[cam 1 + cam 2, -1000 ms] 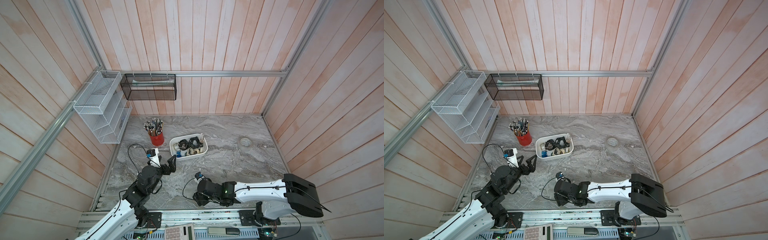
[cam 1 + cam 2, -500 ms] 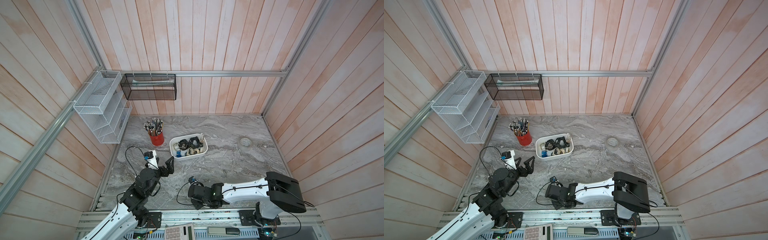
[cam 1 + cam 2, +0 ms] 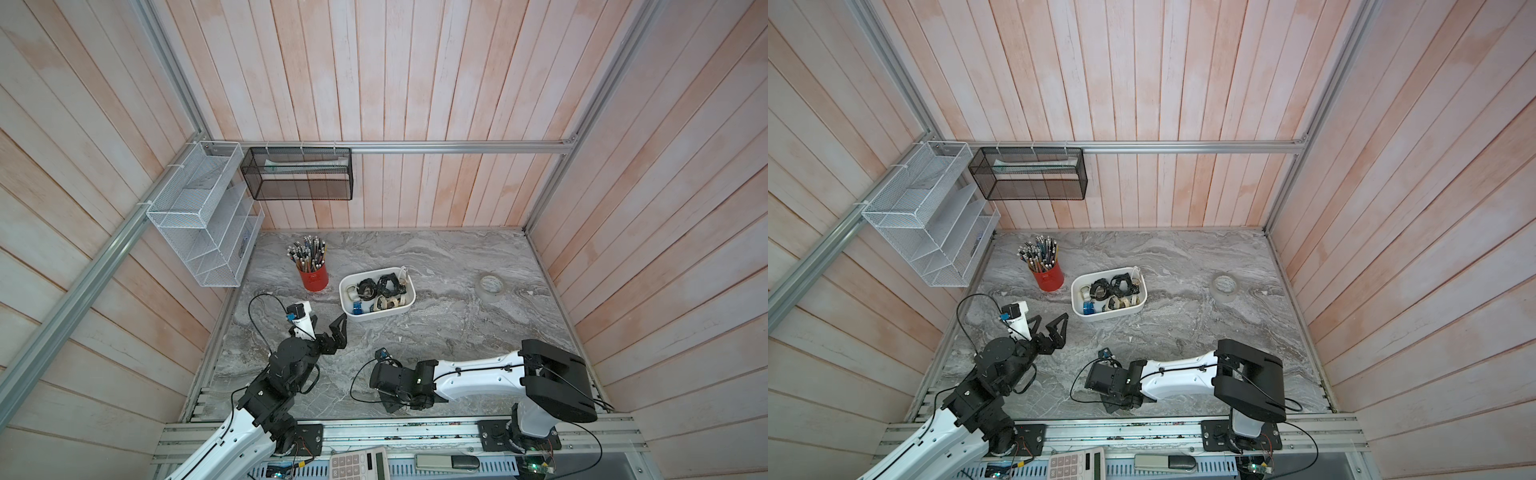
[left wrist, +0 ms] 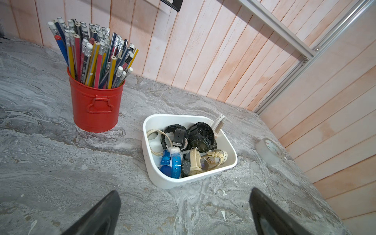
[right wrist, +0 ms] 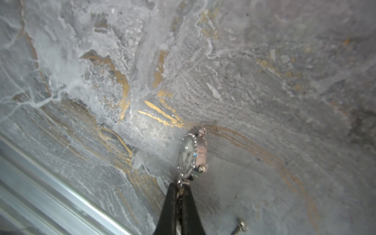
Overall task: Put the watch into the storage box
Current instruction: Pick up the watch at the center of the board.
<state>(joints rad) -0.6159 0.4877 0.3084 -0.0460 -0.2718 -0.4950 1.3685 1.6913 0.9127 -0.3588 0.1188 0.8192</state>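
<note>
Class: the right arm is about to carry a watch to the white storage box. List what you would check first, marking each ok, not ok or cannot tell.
1. Right gripper shut on the watch: ok, pinching its band just under the case.
2. Watch lifted off the table: cannot tell.
3. Room in the storage box: ok, some bare floor shows among the other watches.
4. Left gripper open, empty, beside the route rather than across it: ok.
5. Red pencil cup apart from the box: ok.
</note>
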